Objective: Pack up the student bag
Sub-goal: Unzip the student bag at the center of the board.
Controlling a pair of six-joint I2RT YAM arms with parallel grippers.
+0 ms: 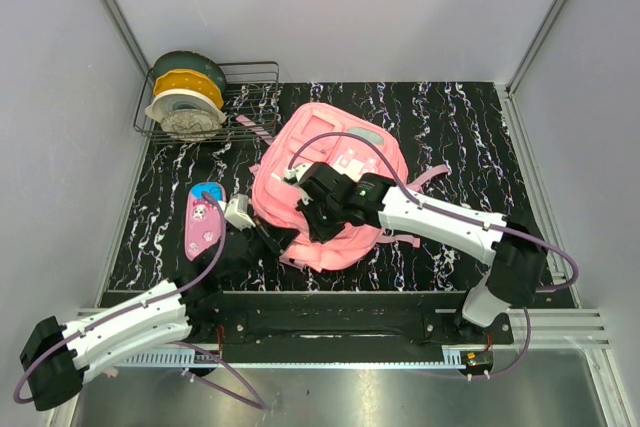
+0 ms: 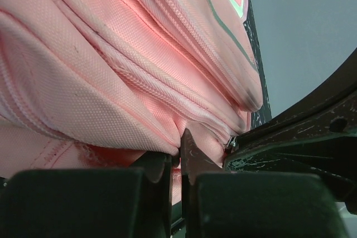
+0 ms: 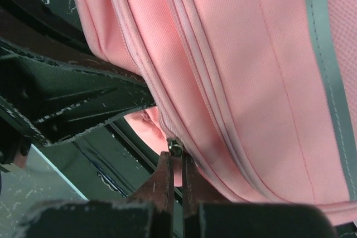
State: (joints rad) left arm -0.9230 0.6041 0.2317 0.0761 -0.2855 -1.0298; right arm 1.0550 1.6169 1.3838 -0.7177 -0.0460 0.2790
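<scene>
- Right jaws, closest to the lens in the right wrist view, are pinched fully together on the small metal zipper pull [image 3: 175, 149] at the seam of the student bag [image 1: 325, 137].
- Left jaws are likewise closed tight. Pink cloth shows in the slit between them, so they appear to nip a fold of the bag's fabric at its near-left edge.
- The bag lies flat in the middle of the black marbled desk [image 1: 470, 117], front pockets up. The right arm [image 1: 440, 217] reaches over it from the right, and the left arm [image 1: 130, 327] comes in low from the near left.
- Step in hand, as I judge it, is running the zip open so things can go in. None of the views shows an opening.
- To do it well, draw the pull along the line of the teeth rather than upward. Let the left grip hold the fabric taut against that pull so the cloth does not bunch under the slider.
- The two wrists sit very close together, so the travel should lead the right one away from the left.
- A pink-and-blue pencil case [image 1: 203, 217] lies just left of the bag, near the left arm.
- A wire rack [image 1: 255, 72] with round green, yellow and white plates and bowls stands at the far-left corner, well apart.
- Bare desk lies right of and beyond the bag. Grey walls close three sides, and the arms' mounting rail marks the near edge.
</scene>
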